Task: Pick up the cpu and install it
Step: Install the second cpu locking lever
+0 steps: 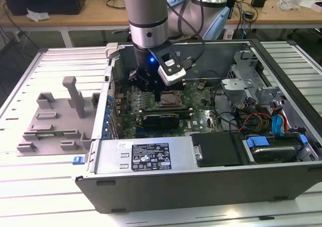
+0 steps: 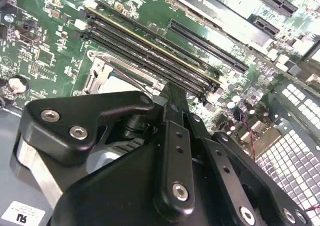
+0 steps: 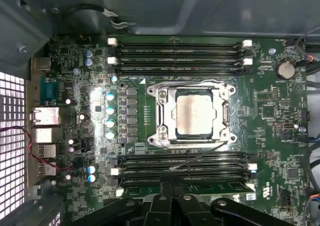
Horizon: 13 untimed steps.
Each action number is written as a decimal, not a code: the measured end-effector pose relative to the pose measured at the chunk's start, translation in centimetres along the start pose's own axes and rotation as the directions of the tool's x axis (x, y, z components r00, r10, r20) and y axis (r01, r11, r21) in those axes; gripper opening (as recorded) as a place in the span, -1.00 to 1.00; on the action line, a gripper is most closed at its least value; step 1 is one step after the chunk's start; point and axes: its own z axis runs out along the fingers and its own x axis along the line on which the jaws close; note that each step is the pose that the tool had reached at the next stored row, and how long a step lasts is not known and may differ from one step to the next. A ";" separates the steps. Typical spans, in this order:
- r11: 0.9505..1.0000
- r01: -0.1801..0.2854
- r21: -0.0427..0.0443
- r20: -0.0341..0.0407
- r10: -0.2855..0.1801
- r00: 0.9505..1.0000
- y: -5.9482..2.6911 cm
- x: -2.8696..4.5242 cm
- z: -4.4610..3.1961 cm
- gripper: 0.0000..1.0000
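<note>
The cpu (image 3: 195,114), a small square chip with a shiny silver top, lies flat inside the metal-framed socket (image 3: 162,113) on the green motherboard (image 3: 280,136). In the second wrist view a pale corner of the cpu (image 2: 116,84) shows past the gripper's body. My gripper (image 3: 172,186) hangs a little above the board beside the socket, over the memory slots (image 3: 180,166). Its two black fingers are pressed together, shut, with nothing between them. In the exterior view the gripper (image 1: 160,95) reaches down into the open computer case (image 1: 201,186), just next to the socket (image 1: 170,99).
A grey plastic tray (image 1: 50,131) with upright blocks lies outside the case on the exterior view's left. Inside the case, a grey power supply (image 1: 151,156), a drive cage (image 1: 246,81) and loose cables (image 1: 261,121) stand around the board. The case walls are close on all sides.
</note>
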 end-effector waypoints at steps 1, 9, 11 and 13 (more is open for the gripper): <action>1.000 0.000 -0.001 0.000 0.000 1.000 0.01 -0.55 0.05 -0.79; 1.000 0.000 0.000 -0.003 0.000 1.000 1.25 -2.06 1.96 -0.79; 1.000 0.000 0.007 -0.003 0.000 1.000 1.44 -1.85 2.15 -0.79; 1.000 0.001 0.014 -0.004 -0.001 1.000 1.46 -1.81 2.21 -0.79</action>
